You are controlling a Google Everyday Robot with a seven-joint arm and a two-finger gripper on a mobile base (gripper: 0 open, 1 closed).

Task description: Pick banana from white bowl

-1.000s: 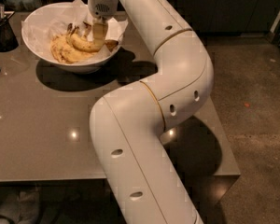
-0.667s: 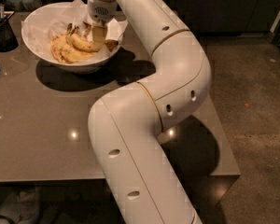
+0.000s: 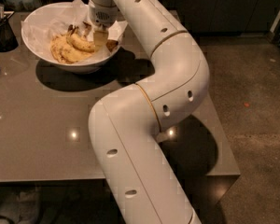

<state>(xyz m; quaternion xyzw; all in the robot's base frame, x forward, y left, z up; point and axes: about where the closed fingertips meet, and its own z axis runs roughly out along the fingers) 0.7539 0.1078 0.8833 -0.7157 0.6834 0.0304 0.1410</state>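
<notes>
Where the arm reaches across the table, its gripper stands lowered into the right side of the white bowl, just beside or touching the banana. Whether it is apart, together or clamped on the fruit cannot be told, because the wrist above covers it. The banana lies curved on the crinkled paper liner, with paler bananas pressed against it on its left.

You should weigh these risks:

(a) Wrong fruit. The bananas touch one another, so a closing grip may take a neighbour, or two at once.

(b) Caught paper. The liner bunches up right by the gripper. If it is pinched with the fruit, a lift would probably drag the paper, and perhaps the bowl, along.

(c) Slip or bruise. The speckled skin suggests soft flesh, and a hold near one end would probably let the banana pivot and drop.

(d) Rim contact. The wrist hangs close over the bowl's far-right rim, so a sideways move could tip the bowl or push it toward the dark utensil container.
</notes>
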